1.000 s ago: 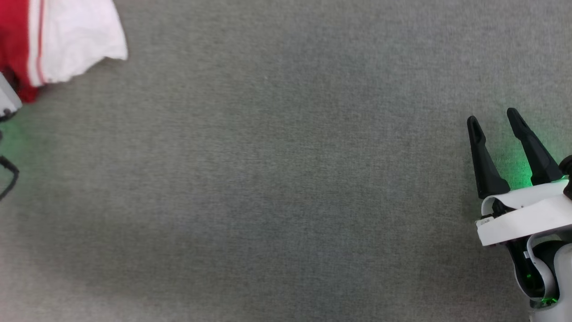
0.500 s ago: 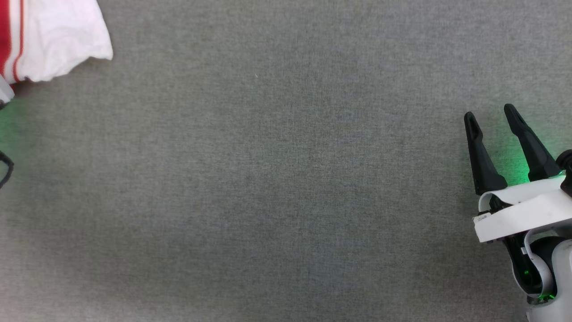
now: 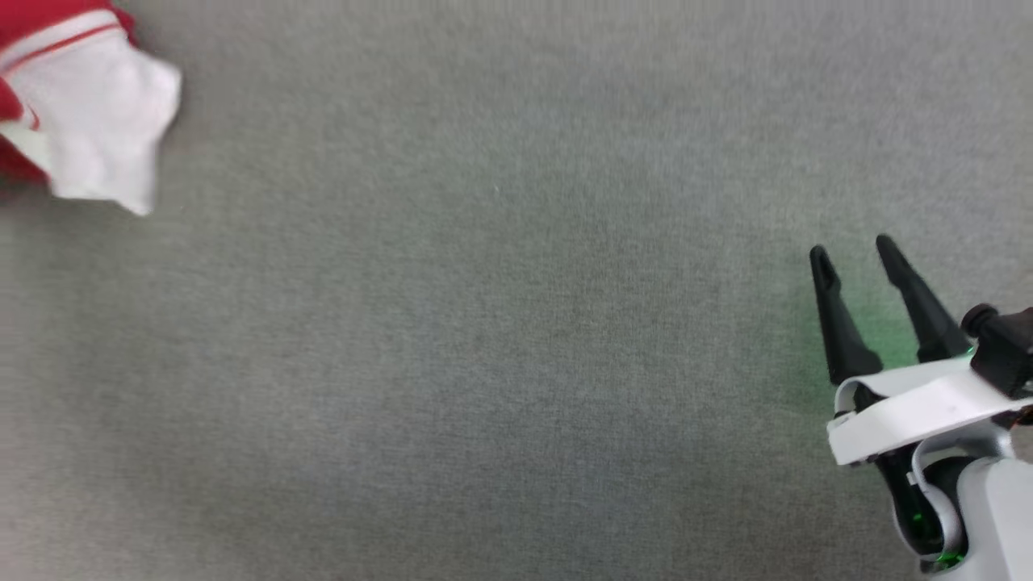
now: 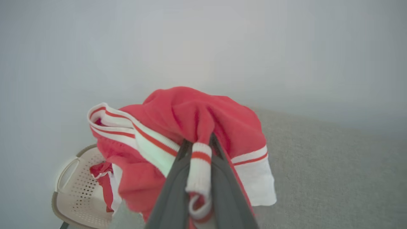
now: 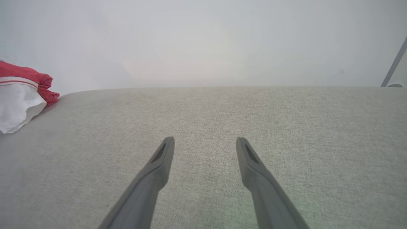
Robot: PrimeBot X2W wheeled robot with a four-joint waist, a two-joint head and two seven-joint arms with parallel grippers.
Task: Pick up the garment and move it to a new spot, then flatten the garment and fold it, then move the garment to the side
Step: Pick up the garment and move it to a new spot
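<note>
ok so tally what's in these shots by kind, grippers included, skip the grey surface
garment: 1, red with white sleeves
basket: 1, pale and perforated
grippers: 2, left gripper shut on the garment, right gripper open
total: 4

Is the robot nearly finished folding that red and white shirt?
Not nearly. Grabbing looks done: the left gripper is shut on the striped trim of the garment. In hand: it is held bunched up by the grey surface. Left: laying it flat, folding, moving it aside. The right gripper is open.
</note>
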